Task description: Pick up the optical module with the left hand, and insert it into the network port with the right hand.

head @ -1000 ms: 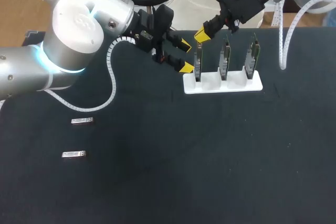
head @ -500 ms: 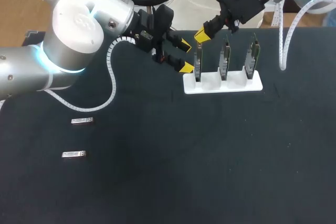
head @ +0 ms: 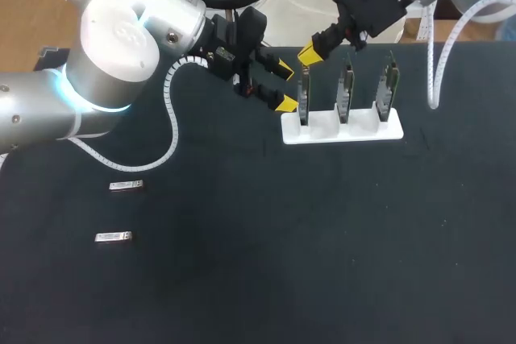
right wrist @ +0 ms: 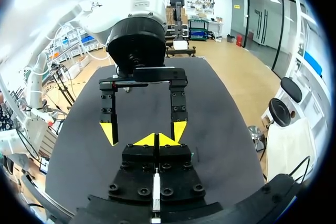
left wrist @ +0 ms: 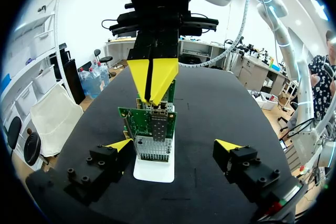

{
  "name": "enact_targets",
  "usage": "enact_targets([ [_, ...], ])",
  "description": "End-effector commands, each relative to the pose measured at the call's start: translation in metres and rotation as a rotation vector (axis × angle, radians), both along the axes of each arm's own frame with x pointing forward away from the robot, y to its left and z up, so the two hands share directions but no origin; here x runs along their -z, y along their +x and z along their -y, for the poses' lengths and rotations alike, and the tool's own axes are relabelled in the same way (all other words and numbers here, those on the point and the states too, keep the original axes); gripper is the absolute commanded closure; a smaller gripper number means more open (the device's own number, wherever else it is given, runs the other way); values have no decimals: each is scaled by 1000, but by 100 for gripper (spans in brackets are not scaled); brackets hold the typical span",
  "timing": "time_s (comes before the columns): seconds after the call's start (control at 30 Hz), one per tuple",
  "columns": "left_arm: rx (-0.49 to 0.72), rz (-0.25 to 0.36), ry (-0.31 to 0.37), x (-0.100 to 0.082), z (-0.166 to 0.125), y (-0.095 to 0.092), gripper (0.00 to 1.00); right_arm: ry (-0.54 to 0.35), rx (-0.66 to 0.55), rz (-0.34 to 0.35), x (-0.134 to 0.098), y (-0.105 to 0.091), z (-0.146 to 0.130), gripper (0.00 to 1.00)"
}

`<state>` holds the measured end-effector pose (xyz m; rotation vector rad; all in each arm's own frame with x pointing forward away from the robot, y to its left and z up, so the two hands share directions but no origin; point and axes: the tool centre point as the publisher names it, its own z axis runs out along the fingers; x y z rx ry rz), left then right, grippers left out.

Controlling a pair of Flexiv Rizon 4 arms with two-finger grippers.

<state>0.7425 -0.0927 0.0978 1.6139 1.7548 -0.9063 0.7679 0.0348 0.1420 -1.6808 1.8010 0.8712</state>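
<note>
Far module (head: 126,186) and near module (head: 112,237) lie loose on the table (head: 242,271) at my left, well apart from my left gripper (head: 284,87), spread open just beside the leftmost card (head: 304,96) in the white stand (head: 361,129), with my right gripper (head: 310,55) pinched closed at that card's top edge.

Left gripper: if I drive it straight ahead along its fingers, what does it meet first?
Most likely the nearest upright card in the white holder: it stands just ahead of the open left gripper, nearer one finger. Depth is unclear.
</note>
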Motion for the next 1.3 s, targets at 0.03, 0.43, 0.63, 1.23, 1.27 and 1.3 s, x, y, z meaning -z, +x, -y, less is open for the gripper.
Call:
enact_targets([
  [0.03,2,-3,4,0,1,2,0,27,-2,6,-4,-2,3,100],
  [0.43,2,-3,4,0,1,2,0,119,-31,41,-37,-7,9,100],
  [0.63,2,-3,4,0,1,2,0,126,-55,44,-41,-10,28,100],
  [1.23,2,-3,4,0,1,2,0,60,-78,3,-37,-12,87,100],
  [1.27,2,-3,4,0,1,2,0,57,-78,0,-36,-13,88,100],
  [1.3,2,-3,4,0,1,2,0,54,-79,-2,-35,-14,90,100],
])
